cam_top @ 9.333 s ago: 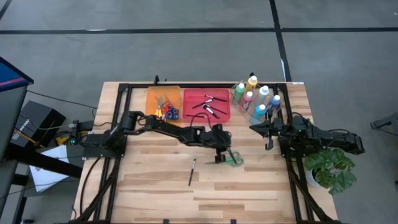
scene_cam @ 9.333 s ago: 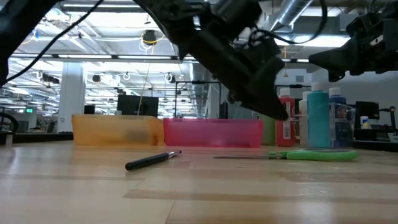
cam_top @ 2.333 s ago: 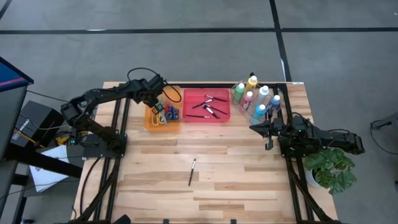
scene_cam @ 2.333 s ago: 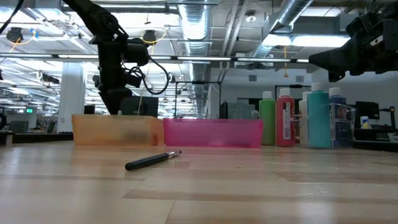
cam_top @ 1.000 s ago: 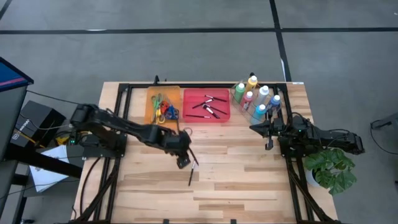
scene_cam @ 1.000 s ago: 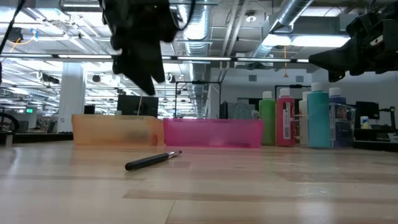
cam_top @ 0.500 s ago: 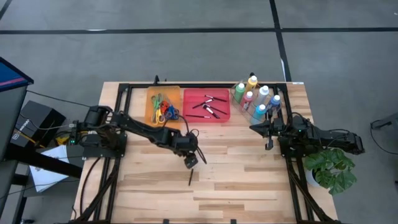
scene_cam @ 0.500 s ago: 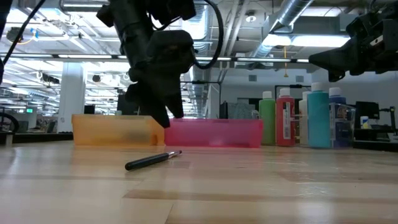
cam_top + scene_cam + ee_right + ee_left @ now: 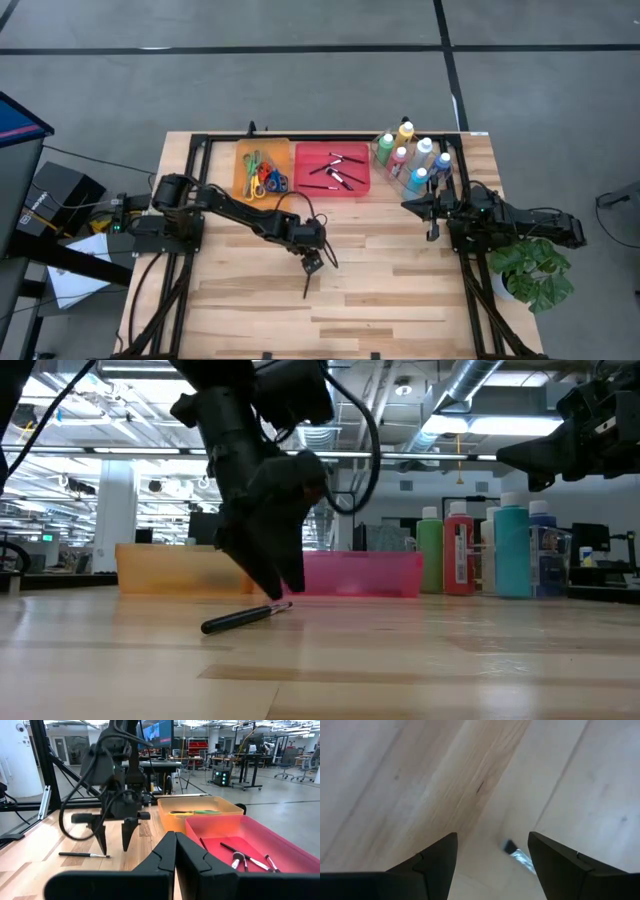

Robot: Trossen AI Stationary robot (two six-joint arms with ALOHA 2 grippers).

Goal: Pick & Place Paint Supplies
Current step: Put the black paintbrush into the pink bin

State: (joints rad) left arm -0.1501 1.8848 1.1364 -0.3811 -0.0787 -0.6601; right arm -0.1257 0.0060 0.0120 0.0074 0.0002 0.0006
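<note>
from the high view we see the whole table (image 9: 400,300): the left gripper (image 9: 312,264) sits just left of the frame's centre, over the upper end of a thin dark-handled brush (image 9: 308,286) that lies alone on the bare wood, while the right gripper (image 9: 431,231) waits at centre right, just below the cluster of paint bottles (image 9: 412,160). this view lets us look down into the orange bin (image 9: 262,170) in the upper middle, where scissors (image 9: 262,178) with green, red and blue handles lie, and into the pink bin (image 9: 332,167) beside it, which holds several more brushes. the low view hides those contents behind the bin walls but shows what the top view cannot: the left gripper's tips come down very near the wood, right at the brush's tip end, though we cannot tell if they touch it. the left wrist view alone settles the pincer: its two dark fingers (image 9: 437,857) stand spread wide, and between them, at the lower centre of the frame, we see the brush's dark bristle tip and silver ferrule on pale wood. the right wrist view shows its own fingers (image 9: 165,855) pressed together, holding nothing, with the left gripper's spread prongs in the left half of the frame. the brush looks slim, with a black handle, a short metal collar and a small tip, lying flat.
</note>
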